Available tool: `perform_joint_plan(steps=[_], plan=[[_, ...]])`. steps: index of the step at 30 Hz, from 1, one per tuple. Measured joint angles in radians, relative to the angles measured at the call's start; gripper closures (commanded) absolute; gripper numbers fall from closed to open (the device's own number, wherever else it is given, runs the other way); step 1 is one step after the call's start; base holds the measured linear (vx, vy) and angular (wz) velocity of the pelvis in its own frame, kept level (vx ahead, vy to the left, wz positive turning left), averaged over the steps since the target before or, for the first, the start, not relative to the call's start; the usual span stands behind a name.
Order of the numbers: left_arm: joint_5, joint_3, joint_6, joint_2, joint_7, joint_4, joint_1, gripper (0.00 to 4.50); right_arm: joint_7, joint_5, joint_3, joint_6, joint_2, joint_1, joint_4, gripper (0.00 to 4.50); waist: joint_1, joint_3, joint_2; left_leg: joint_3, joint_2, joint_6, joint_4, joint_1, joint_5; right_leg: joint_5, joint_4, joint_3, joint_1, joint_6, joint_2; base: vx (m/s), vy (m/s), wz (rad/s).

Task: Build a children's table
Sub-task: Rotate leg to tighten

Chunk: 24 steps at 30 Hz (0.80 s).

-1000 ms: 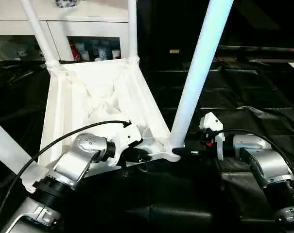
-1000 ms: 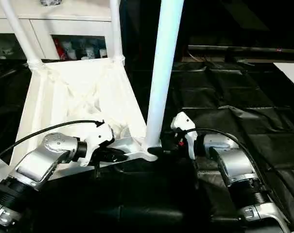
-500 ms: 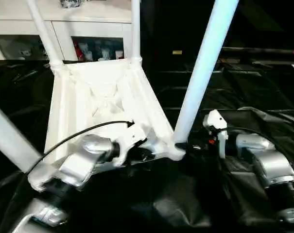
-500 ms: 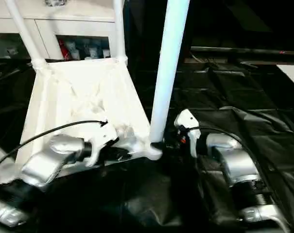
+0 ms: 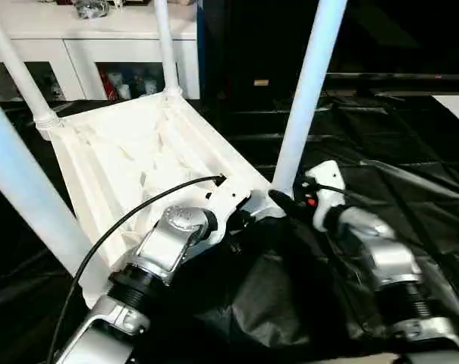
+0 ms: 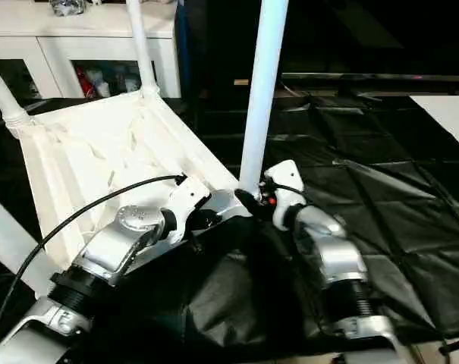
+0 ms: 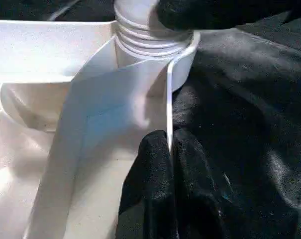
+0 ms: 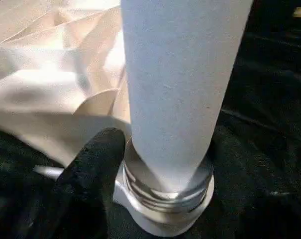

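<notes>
The white table top (image 5: 130,152) lies upside down on black cloth, ribbed underside up. All four tube legs stand in its corner sockets: two far ones (image 5: 166,45) (image 5: 17,72), a near left one (image 5: 28,201) and a near right one (image 5: 305,91). My left gripper (image 7: 169,149) is shut on the thin rim of the top, right beside the near right socket (image 7: 150,45). At the base of the near right leg (image 8: 180,89) my right gripper (image 5: 284,202) is shut on the leg. One of its fingers (image 8: 93,169) presses the threaded collar; the other is hidden behind the leg.
A white cabinet (image 5: 100,49) with glass doors stands behind the table. Creased black cloth (image 5: 411,167) covers the floor and bunches up (image 5: 267,288) under the near corner. A white sheet (image 6: 449,110) lies at the far right.
The table has turned on the cloth. Both grippers keep their hold at the near right corner, and the black cloth is bunched higher beneath it.
</notes>
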<state>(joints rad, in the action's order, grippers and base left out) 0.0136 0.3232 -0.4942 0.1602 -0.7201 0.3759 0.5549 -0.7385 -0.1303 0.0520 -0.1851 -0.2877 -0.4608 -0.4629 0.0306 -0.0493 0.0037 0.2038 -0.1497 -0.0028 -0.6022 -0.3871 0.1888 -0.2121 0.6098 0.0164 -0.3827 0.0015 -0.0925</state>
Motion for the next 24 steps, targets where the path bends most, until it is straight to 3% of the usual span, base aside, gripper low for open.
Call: perform_joint_plan(steps=[9, 19, 24], plan=[[-0.059, 0.010, 0.011, 0.157, -0.239, -0.120, -0.060, 4.50, -0.311, -0.049, 0.065, -0.044, -0.147, 0.028, 0.077, 1.28, 0.015, 0.000, 0.000, 0.000, -0.005, 0.005, 0.000, -0.007, -0.003, -0.001, 0.000, 0.007, -0.004, 0.002, 0.001, 0.000, 0.000, 0.00], [-0.060, 0.024, 0.005, 0.172, -0.281, -0.139, -0.069, 4.50, -0.339, -0.034, 0.088, -0.041, -0.141, 0.021, 0.070, 1.28, 0.025, -0.001, -0.001, 0.000, -0.005, 0.000, -0.002, -0.007, 0.000, -0.001, 0.000, 0.008, -0.003, 0.001, 0.000, 0.000, 0.000, 0.00], [-0.060, 0.025, 0.000, 0.175, -0.289, -0.151, -0.074, 4.50, -0.347, -0.035, 0.089, -0.043, -0.130, 0.012, 0.061, 1.58, 0.027, -0.001, -0.001, 0.000, -0.005, 0.001, -0.002, -0.008, -0.001, -0.001, 0.000, 0.008, -0.003, 0.001, 0.000, 0.000, 0.000, 0.00]])
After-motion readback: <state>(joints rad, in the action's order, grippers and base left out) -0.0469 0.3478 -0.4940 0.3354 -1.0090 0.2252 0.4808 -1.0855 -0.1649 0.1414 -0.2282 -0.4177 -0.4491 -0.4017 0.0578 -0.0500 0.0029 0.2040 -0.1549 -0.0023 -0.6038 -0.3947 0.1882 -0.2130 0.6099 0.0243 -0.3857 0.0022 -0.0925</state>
